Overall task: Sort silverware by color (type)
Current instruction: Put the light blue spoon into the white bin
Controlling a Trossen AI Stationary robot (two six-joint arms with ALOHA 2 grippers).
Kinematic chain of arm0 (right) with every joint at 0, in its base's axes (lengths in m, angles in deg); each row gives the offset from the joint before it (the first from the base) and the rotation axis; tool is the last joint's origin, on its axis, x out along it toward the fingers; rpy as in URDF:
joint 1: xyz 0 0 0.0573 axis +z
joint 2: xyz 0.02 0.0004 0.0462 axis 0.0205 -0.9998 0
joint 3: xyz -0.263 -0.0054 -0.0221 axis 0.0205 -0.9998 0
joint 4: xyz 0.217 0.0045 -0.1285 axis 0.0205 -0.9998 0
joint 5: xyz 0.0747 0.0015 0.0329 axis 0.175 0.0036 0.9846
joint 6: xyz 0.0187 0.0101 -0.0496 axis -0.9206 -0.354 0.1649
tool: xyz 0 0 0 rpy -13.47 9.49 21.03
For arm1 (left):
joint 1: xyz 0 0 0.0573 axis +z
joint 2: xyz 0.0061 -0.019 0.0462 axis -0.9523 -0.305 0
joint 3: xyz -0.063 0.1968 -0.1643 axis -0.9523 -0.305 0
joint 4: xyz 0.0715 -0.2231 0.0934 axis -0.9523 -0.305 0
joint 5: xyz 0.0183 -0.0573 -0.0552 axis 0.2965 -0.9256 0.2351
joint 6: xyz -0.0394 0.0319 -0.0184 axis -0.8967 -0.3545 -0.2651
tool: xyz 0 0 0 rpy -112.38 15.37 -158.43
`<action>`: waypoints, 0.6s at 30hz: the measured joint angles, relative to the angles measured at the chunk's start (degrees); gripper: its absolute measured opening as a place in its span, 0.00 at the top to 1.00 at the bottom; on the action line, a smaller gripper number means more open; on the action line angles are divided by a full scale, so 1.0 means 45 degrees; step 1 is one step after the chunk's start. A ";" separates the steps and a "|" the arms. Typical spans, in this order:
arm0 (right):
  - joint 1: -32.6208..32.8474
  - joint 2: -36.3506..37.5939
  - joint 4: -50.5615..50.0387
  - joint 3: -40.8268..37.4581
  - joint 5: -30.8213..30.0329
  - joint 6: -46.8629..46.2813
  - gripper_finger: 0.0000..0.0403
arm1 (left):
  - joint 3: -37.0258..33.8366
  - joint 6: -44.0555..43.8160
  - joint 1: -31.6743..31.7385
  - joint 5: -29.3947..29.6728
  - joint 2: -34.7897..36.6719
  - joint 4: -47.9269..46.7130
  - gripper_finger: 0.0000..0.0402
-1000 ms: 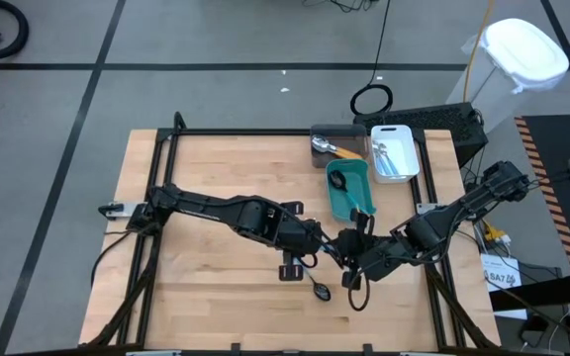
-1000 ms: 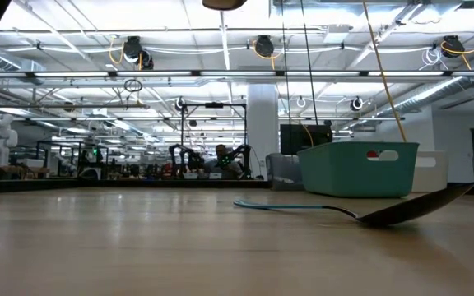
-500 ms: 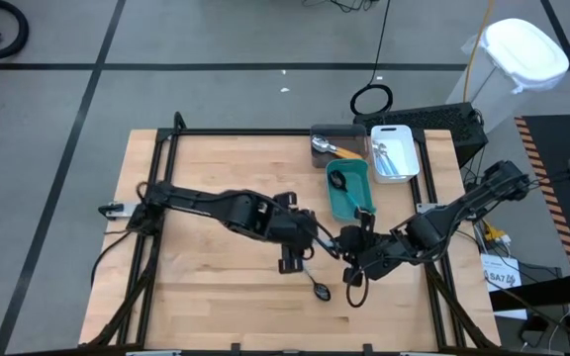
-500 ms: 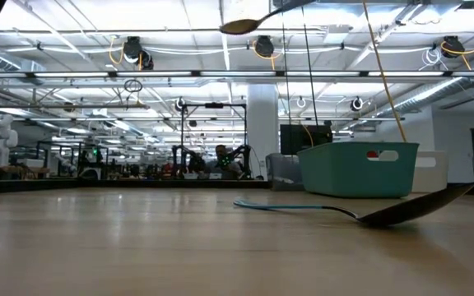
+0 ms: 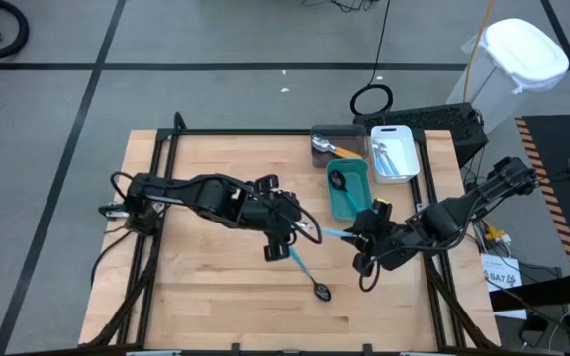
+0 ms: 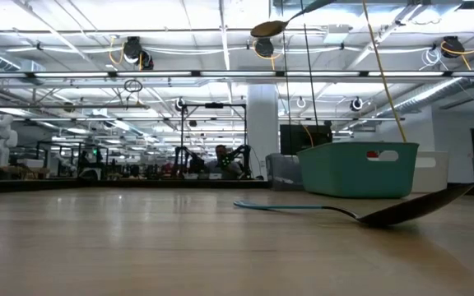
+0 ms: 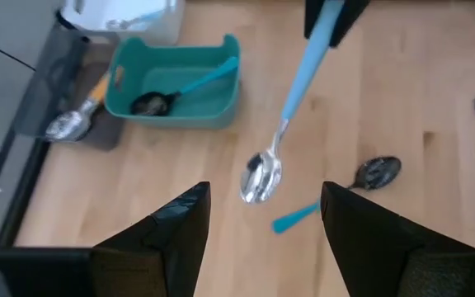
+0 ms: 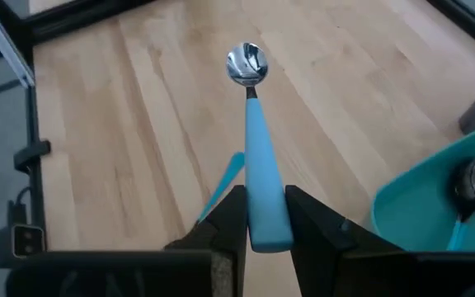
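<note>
While the right hand [image 8: 258, 216] pinches the blue handle of a silver-headed spoon [image 8: 251, 140] and holds it up off the worktop [image 5: 206, 297] at centre frame in the high view, the left hand [image 7: 262, 231] hovers just left of it, fingers spread and holding nothing. A dark-bowled spoon [image 5: 308, 276] lies on the wood below them. The teal bin [image 5: 349, 201], upper right of centre, holds another spoon.

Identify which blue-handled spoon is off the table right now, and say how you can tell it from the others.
The silver-bowled spoon, its light-blue handle clamped in the right gripper, hangs above the wood. The dark-bowled spoon lies on the table, and another dark one lies in the teal bin.
</note>
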State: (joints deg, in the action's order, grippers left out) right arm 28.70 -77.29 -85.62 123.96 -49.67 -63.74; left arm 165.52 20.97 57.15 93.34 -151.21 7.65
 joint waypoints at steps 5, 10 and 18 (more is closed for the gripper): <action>-0.0400 0.0011 -0.1413 0.0886 -0.0115 -0.0504 0.85 | 0.0003 0.0081 -0.0077 0.0605 0.0304 -0.0073 0.43; -0.1014 0.0015 -0.4349 0.2185 -0.0971 -0.1668 0.85 | 0.0000 0.0576 -0.0002 0.0863 0.0392 -0.0055 0.43; -0.2626 0.0145 -0.8263 0.3480 -0.1343 -0.2506 0.85 | 0.0000 0.0738 0.0560 0.0886 0.0432 -0.0149 0.43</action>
State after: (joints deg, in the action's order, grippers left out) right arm 16.88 -76.63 -122.80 139.61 -55.71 -75.02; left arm 165.52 24.29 59.67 97.33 -149.26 6.98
